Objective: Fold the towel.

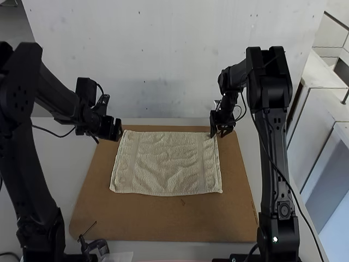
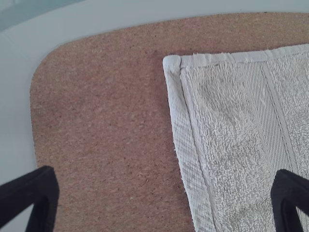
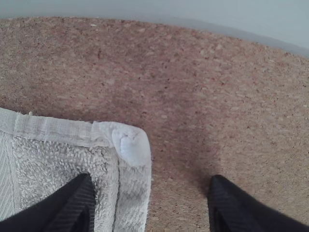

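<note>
The cream towel (image 1: 166,164) lies spread out on the cork board, slightly rippled, in the high view. My left gripper (image 1: 117,131) is at its far left corner, and my right gripper (image 1: 221,131) at its far right corner. In the left wrist view my left gripper (image 2: 164,193) stands wide open near the towel's hemmed corner (image 2: 186,63), with the towel edge between its fingers. My right gripper (image 3: 152,193) is open too in the right wrist view, its fingers on either side of the towel's side edge near the rounded corner (image 3: 130,145).
The brown cork board (image 1: 163,221) lies under the towel on a pale table (image 1: 41,155). A small dark clamp-like object (image 1: 95,245) is at the board's near left edge. Cables hang from both arms.
</note>
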